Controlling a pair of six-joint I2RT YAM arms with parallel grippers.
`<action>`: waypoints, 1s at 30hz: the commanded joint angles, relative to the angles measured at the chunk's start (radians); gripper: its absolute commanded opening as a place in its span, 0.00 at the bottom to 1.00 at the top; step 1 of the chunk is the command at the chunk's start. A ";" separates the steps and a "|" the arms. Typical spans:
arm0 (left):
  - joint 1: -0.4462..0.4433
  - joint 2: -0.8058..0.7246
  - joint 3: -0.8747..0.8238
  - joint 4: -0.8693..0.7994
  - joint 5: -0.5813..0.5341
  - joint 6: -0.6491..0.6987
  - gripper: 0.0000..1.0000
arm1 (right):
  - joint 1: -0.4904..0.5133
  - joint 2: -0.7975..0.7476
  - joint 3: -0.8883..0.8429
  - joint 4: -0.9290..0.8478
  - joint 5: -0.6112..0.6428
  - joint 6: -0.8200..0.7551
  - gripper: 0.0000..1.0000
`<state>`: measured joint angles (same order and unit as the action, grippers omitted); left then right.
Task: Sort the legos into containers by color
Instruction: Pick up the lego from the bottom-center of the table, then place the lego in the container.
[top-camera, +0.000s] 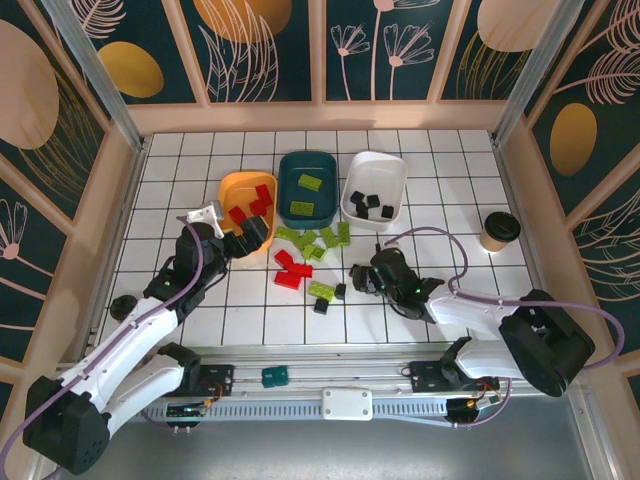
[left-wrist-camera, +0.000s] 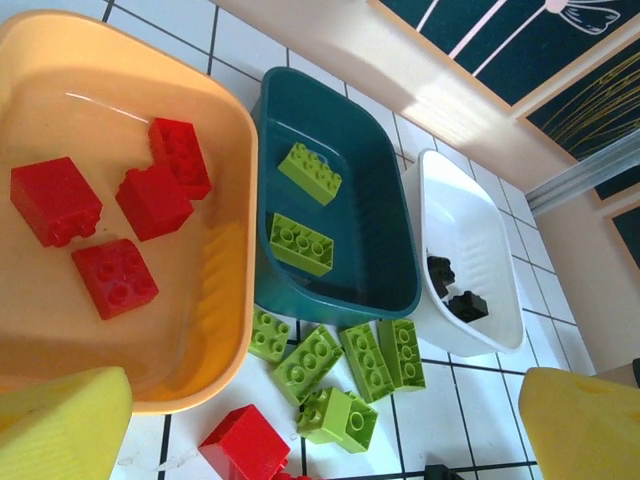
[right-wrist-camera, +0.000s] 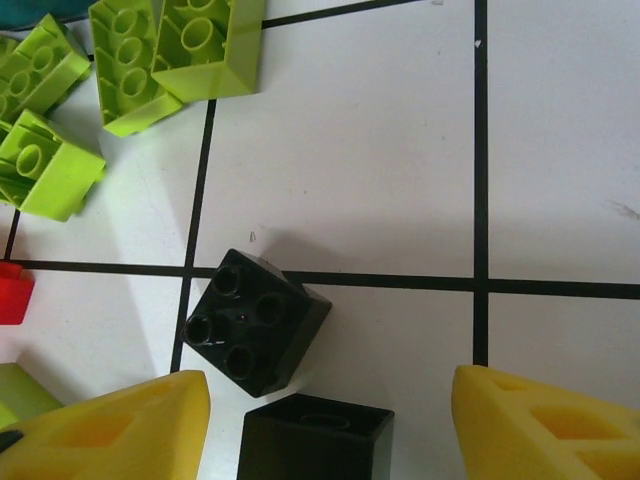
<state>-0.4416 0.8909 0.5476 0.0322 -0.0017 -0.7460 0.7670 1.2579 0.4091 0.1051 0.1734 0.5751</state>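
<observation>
yellow pads of my left pincer (left-wrist-camera: 320, 425) stand far apart with nothing between them. it hangs open over the near rim of the orange-yellow tray (top-camera: 232, 182), which sits at the left of the row of trays toward the far edge of the bench (top-camera: 170, 190). four red legos (left-wrist-camera: 115, 278) lie loose in that tray. just right of it is the dark teal tray (top-camera: 290, 165) with two lime green legos (left-wrist-camera: 300, 243) lying apart in it. next right, touching or nearly touching it, is the white tray (top-camera: 400, 175) with black legos (top-camera: 373, 201); three or four, i think, since they run together in the top view.

in front of the teal tray, near the middle of the bench, a cluster of loose green legos (top-camera: 315, 240) lies packed close, and a few red legos (top-camera: 292, 270) lie just nearer to me. a single green brick (top-camera: 321, 291) lies nearer the near edge.

my right pincer (right-wrist-camera: 330, 420) is low over the bench right of that pile, its jaws apart and gripping nothing. one black brick (right-wrist-camera: 255, 320) sits studs up just ahead of the fingers. a second black brick (right-wrist-camera: 315, 440) lies between them with a gap on each side.

a brown cup (top-camera: 498, 231) stands near the right edge.
</observation>
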 joint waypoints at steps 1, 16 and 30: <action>-0.006 0.000 -0.020 0.000 0.024 -0.016 0.99 | 0.010 0.027 0.000 0.003 -0.019 -0.012 0.64; -0.020 -0.010 -0.053 0.010 0.091 -0.001 0.99 | 0.023 -0.118 0.034 -0.083 -0.034 -0.055 0.25; -0.304 0.071 -0.113 -0.016 -0.019 0.034 0.93 | -0.346 0.333 0.575 -0.043 -0.138 -0.274 0.23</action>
<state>-0.7071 0.9497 0.4480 0.0284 0.0093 -0.7341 0.4484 1.4700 0.9146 0.0689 0.0654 0.3550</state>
